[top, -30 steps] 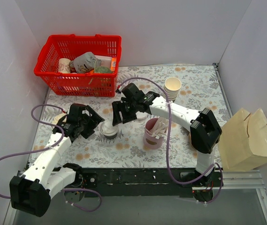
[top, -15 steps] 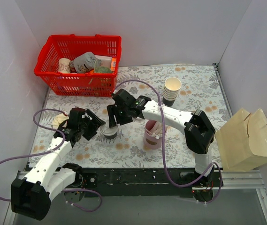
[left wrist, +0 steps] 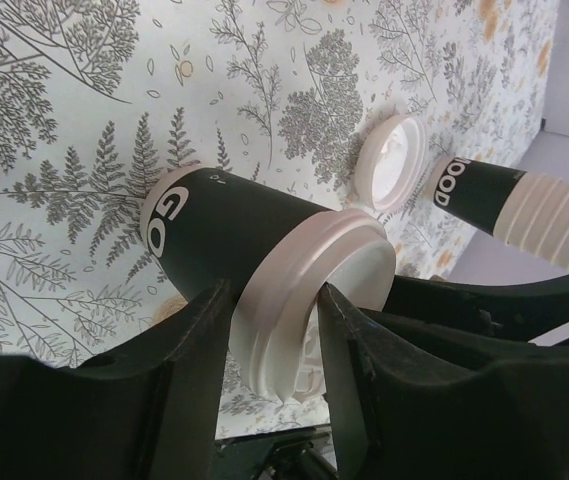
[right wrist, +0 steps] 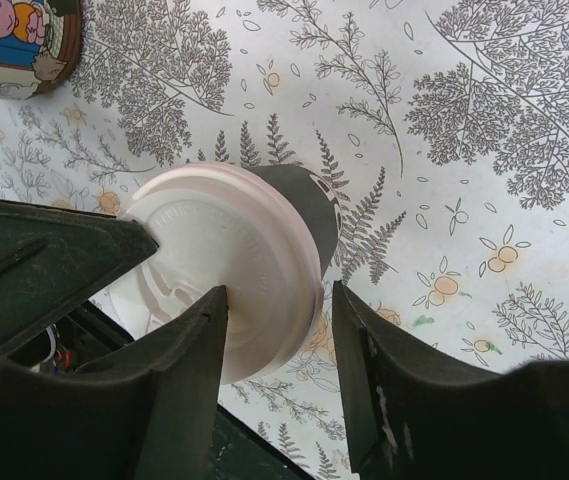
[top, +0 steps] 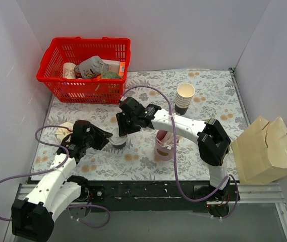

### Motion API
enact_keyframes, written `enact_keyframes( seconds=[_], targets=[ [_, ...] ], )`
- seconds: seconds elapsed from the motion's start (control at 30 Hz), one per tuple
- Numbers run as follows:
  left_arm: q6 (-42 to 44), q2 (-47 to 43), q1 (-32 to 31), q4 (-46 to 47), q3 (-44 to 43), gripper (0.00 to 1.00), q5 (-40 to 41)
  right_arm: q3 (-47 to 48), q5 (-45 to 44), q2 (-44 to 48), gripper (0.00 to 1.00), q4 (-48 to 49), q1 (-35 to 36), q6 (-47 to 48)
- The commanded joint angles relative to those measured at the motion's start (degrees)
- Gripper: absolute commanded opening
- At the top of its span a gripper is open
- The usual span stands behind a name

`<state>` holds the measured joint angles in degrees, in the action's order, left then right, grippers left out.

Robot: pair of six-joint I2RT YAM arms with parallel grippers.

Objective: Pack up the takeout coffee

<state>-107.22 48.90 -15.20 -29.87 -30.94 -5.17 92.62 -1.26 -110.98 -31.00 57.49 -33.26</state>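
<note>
**Entry: takeout coffee, gripped at the lid**

The takeout coffee (top: 117, 142) is stood upright on the floral tablecloth (top: 209, 101), between the two grippers. It is placed just left of the pink cup (top: 163, 146) and well apart from the red basket (top: 57, 83). Its white lid (right wrist: 226, 255) is clamped by the left gripper (left wrist: 274, 298), one finger pressed to each side of the rim. The lid is straddled by the right gripper (right wrist: 280, 295), unclenched: cloth is seen between the rim and one finger.

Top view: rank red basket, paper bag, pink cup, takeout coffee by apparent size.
1. red basket
2. paper bag
3. pink cup
4. takeout coffee, partly covered, so last two unsure
</note>
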Motion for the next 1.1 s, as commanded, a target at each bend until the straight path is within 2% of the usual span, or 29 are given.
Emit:
enact_keyframes(
  seconds=[0.0,0.17,0.43,0.63,0.7,0.77,0.83,0.87,0.97,1.07],
  targets=[
    [-0.5,1.8,0.1,-15.4,7.6,0.37,-1.9,-1.9,-5.3,-5.0,0.51,-7.8,-2.0,5.3],
    [-1.4,-1.7,0.0,-13.5,9.2,0.37,-4.3,0.8,-3.6,-4.9,0.49,-8.1,-3.9,6.4],
    [-1.2,-8.8,0.0,-5.6,12.4,0.39,-10.4,1.0,4.8,-3.7,0.47,-4.9,-4.7,12.2],
    [0.2,-7.1,0.0,-2.3,10.8,0.41,-12.4,0.6,9.6,-2.8,0.48,-2.5,-4.9,12.0],
    [1.0,-7.2,-0.1,-2.9,8.9,0.55,-12.2,2.5,9.3,-2.8,0.49,-2.6,-5.0,11.0],
    [2.0,-7.6,0.0,-3.4,7.6,0.78,-11.5,4.7,7.8,-3.4,0.5,-3.8,-5.4,10.1],
    [3.3,-7.7,0.0,-5.7,4.9,0.84,-9.6,7.4,7.4,-4.0,0.57,-5.0,-5.7,10.1],
    [3.9,-7.5,-0.1,-6.4,4.1,0.91,-9.2,8.0,7.5,-4.2,0.59,-5.4,-5.9,10.1],
    [5.4,-6.6,-0.1,-8.6,1.4,0.98,-8.3,10.1,7.7,-4.8,0.66,-6.4,-5.9,10.4],
    [6.2,-6.4,-0.1,-8.9,-0.4,0.98,-7.7,10.2,6.4,-3.8,0.68,-6.2,-5.9,9.4]
  ],
)
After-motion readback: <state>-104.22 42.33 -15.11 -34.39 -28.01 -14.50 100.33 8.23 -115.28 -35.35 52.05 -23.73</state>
